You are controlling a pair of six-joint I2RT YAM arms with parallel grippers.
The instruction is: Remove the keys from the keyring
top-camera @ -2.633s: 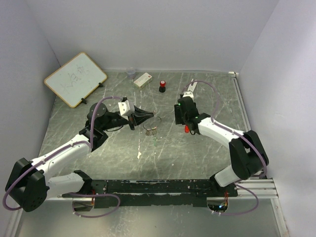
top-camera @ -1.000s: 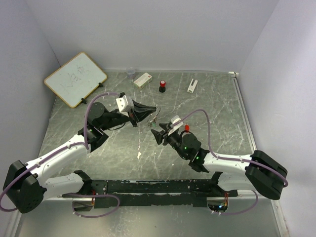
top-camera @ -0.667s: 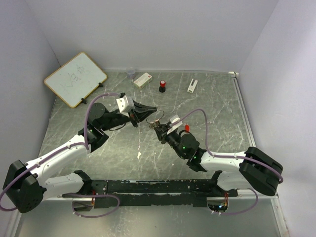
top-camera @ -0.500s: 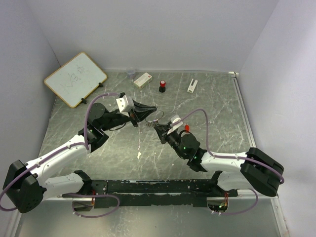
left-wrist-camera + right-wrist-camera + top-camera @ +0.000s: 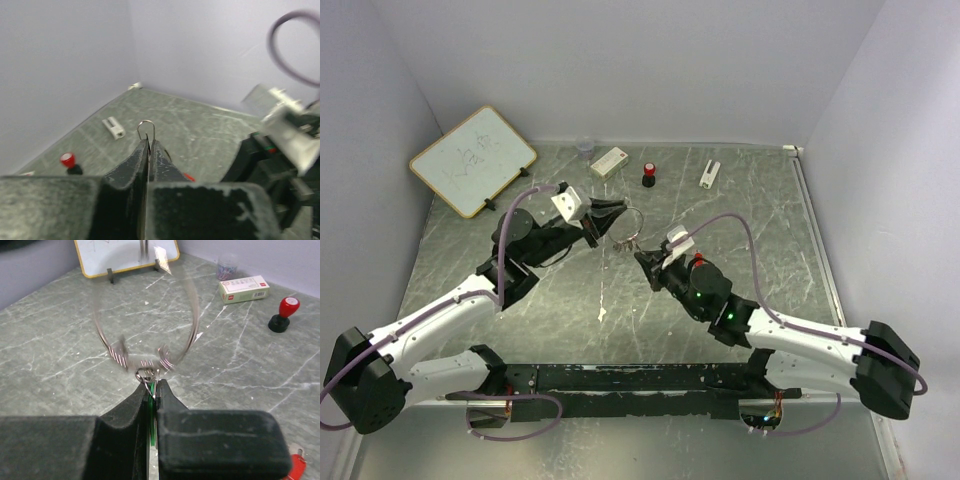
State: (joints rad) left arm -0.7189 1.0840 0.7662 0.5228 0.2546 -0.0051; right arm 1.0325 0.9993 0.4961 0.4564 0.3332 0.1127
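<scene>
- Left gripper point(image 5: 610, 215): reaches from the left to mid-table, above the surface; its jaws are drawn close on the keyring point(image 5: 627, 225), with only a slit between them
- Left wrist view: a narrow bend of silver wire stands up from between the fingertips point(image 5: 142, 150)
- Right gripper point(image 5: 642, 260): comes in from the lower right, tip pointing up-left at the ring; jaws pressed together on the green key point(image 5: 150, 425), whose head shows only as a thin green strip in the gap
- Keyring: clear of the table point(image 5: 520, 290), spanning between the two gripper tips; the left gripper has its upper side, the right gripper is at its lower side
- Right wrist view: the ring is blurred; a small wire eye sits right at the fingertips, joining the green key to the large loop
- Silver pieces point(image 5: 120, 357) hang along the lower arc of the ring; too blurred to identify
- Red key point(image 5: 295, 466): lies flat on the table, apart from the ring, just beside the right arm
- Rear of table: whiteboard point(image 5: 472, 160) propped at the far left, small white box point(image 5: 609, 161), black stamp with red cap point(image 5: 648, 177) and a small white block point(image 5: 709, 174), all well apart from the grippers
</scene>
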